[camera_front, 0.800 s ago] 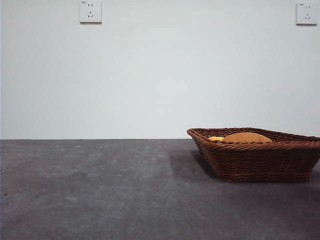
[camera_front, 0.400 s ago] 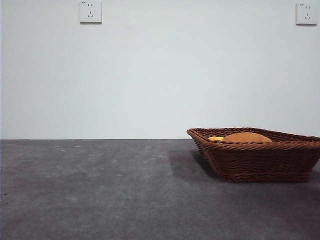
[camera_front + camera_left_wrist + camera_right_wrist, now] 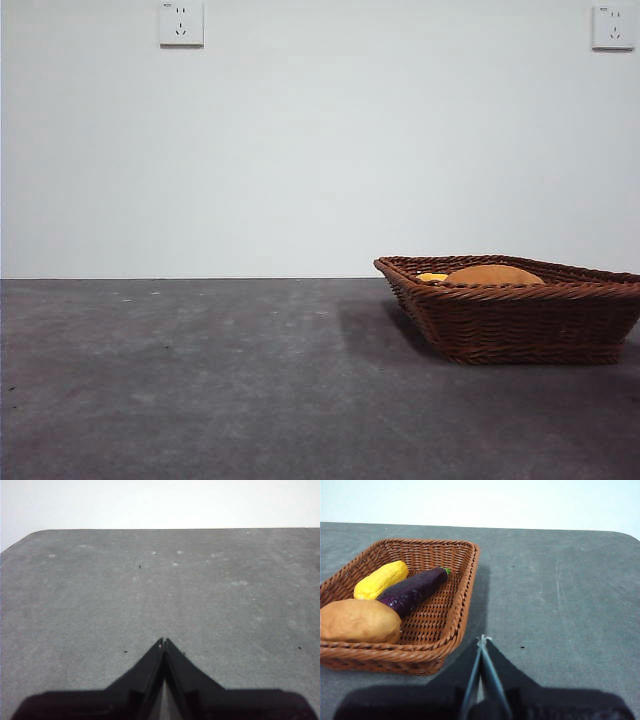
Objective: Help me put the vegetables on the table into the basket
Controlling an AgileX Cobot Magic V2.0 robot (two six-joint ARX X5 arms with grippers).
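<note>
The brown wicker basket (image 3: 520, 322) (image 3: 447, 617) stands on the dark grey table (image 3: 200, 380) at the right. Inside it lie three vegetables: an orange-brown potato-like lump (image 3: 359, 621) (image 3: 493, 274), a yellow corn-like oblong (image 3: 381, 579) (image 3: 432, 277) and a dark purple eggplant (image 3: 413, 590). My right gripper (image 3: 482, 639) is shut and empty, hovering over bare table just beside the basket's near corner. Over bare table away from the basket, my left gripper (image 3: 163, 641) is shut and holds nothing. Neither arm appears in the front view.
Two wall sockets (image 3: 181, 23) (image 3: 613, 27) sit high on the white wall behind the table. The table's rounded corner (image 3: 30, 534) shows in the left wrist view.
</note>
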